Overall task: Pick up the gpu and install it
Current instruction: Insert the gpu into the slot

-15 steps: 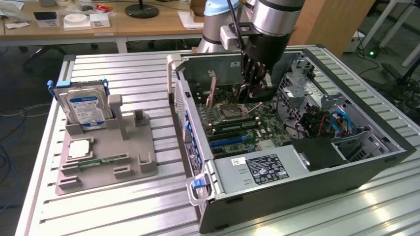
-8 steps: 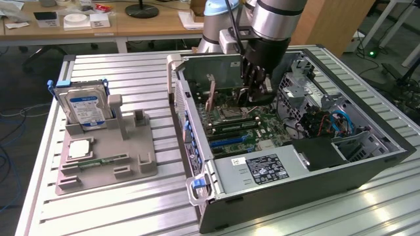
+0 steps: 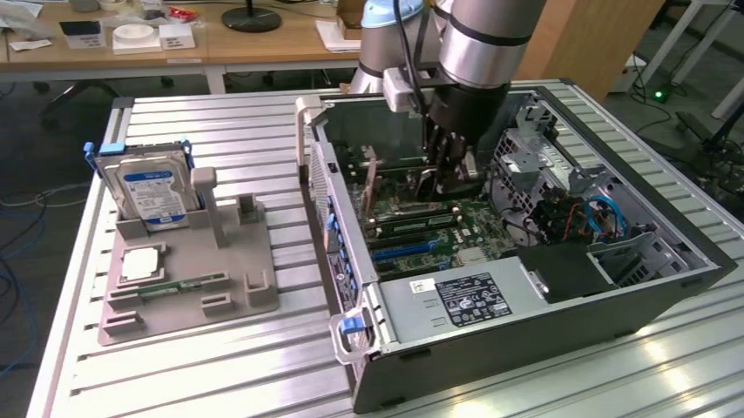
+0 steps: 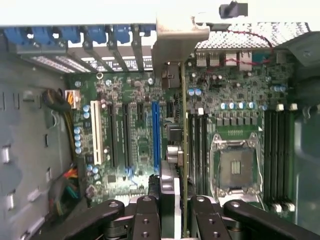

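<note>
The gpu (image 4: pixel 183 145) appears edge-on in the wrist view as a thin upright card running away from the fingers. Its silvery bracket (image 4: pixel 175 40) sits at the far end, by the case's rear slot openings. My gripper (image 4: pixel 175 220) is shut on the card's near end, one black finger (image 4: pixel 146 217) on each side. The card stands over the motherboard between the blue slot (image 4: pixel 155 135) and the memory slots (image 4: pixel 197 145); whether it is seated I cannot tell. In the exterior view my gripper (image 3: pixel 448 174) reaches down inside the open computer case (image 3: pixel 651 287).
A grey fixture (image 3: pixel 221 287) at the exterior view's left holds a hard drive (image 3: pixel 152 187), a processor chip (image 3: pixel 139 263) and a green memory stick (image 3: pixel 180 286). Inside the case are the power supply (image 3: pixel 465 300), drive cage (image 3: pixel 535 148), cables (image 3: pixel 593 218) and the bare CPU socket (image 4: pixel 237 167).
</note>
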Robot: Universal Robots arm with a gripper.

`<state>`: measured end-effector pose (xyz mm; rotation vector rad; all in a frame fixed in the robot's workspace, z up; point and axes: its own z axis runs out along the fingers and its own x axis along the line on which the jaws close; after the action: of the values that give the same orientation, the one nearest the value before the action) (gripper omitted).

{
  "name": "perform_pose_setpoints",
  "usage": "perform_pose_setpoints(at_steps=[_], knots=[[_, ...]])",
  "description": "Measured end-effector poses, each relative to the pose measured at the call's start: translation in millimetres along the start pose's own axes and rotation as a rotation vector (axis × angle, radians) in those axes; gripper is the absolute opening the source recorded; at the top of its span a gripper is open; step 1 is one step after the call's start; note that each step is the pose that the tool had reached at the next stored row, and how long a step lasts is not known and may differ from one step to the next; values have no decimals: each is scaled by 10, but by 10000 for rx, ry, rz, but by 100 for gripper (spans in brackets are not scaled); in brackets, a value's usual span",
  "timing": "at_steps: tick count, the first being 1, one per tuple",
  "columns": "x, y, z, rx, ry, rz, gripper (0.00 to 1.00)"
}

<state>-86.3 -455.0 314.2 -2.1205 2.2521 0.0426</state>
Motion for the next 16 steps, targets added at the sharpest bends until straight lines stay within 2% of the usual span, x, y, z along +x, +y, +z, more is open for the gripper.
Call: perform_pose_setpoints(at_steps=[4, 11, 16], knots=[[107, -3, 54, 1, -3, 6, 28], [120, 4, 177, 0, 0, 13, 28], [122, 5, 204, 1, 0, 20, 28]])
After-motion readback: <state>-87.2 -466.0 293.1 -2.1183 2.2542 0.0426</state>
